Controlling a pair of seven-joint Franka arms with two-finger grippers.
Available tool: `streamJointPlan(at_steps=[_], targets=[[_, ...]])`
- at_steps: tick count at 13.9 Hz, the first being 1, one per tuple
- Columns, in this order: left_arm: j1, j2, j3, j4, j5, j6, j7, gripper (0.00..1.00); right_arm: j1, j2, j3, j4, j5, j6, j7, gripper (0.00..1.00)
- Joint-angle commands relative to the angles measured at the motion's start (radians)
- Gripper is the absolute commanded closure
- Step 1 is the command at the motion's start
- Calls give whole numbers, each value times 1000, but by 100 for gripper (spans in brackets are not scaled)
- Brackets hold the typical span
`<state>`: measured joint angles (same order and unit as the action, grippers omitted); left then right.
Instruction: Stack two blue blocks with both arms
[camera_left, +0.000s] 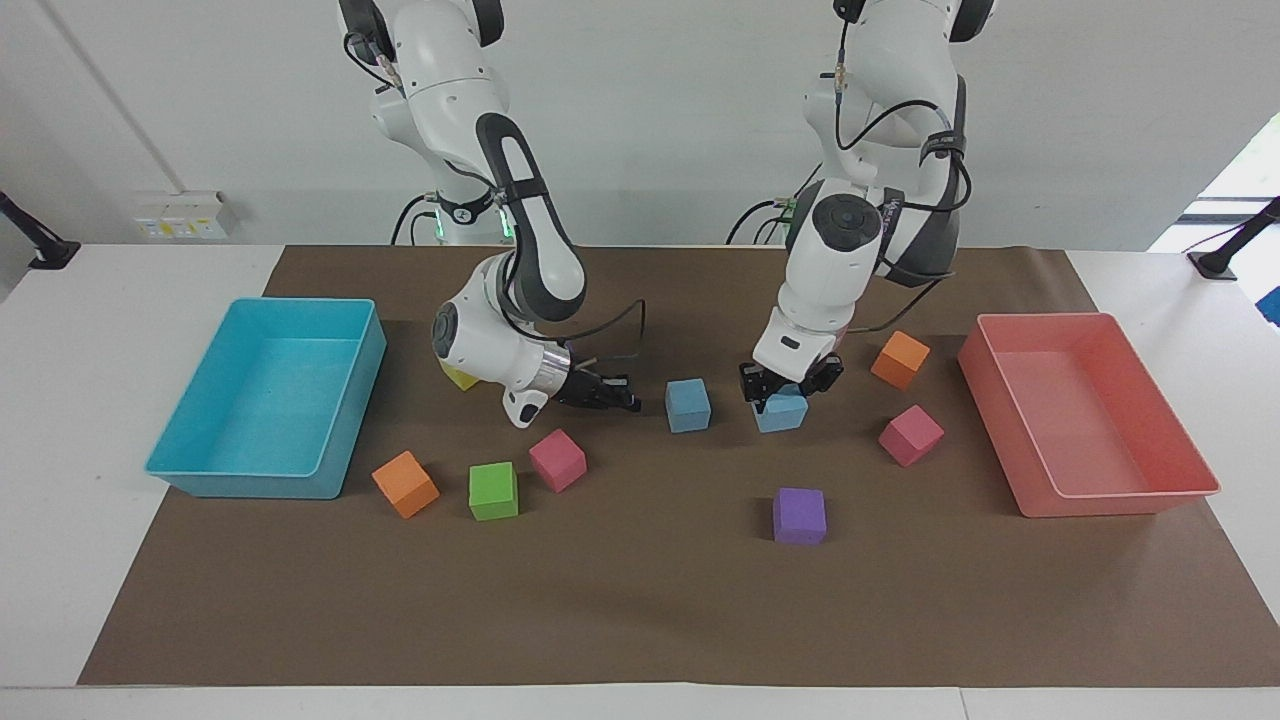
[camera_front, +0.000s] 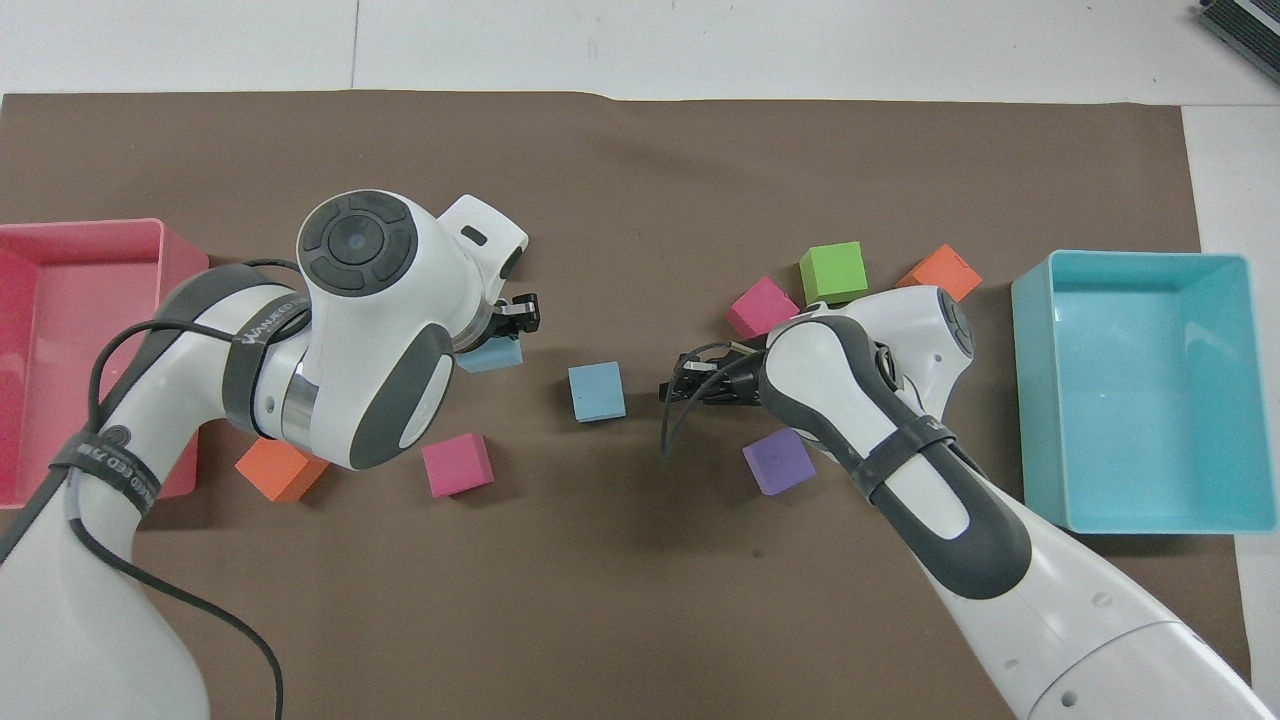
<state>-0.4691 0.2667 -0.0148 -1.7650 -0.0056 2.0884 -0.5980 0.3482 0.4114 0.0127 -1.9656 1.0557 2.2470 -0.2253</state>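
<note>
Blocks unstacked: your left gripper (camera_left: 787, 386) held one blue block (camera_left: 781, 411) aloft; other block (camera_left: 688, 404) lay below; right gripper (camera_left: 622, 394) fingers unclear.

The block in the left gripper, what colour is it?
Light sky blue; facing view shows it best.

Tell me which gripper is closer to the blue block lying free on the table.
Right. The right gripper hangs low just beside the free blue block; the left gripper holds the other blue block, lifted, farther off.
</note>
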Motion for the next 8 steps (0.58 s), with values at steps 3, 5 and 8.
streamJointPlan(at_steps=[3,5,8], targets=[[-95,29,13,58,12,-19,-98,100,8,-20,6,-29,41,29,-40,100],[-137,46,12,58,21,2,-131,100,8,-20,7,-29,43,28,-40,100],[-140,48,10,48,21,38,-128,100,8,-20,7,-29,84,26,-40,100]])
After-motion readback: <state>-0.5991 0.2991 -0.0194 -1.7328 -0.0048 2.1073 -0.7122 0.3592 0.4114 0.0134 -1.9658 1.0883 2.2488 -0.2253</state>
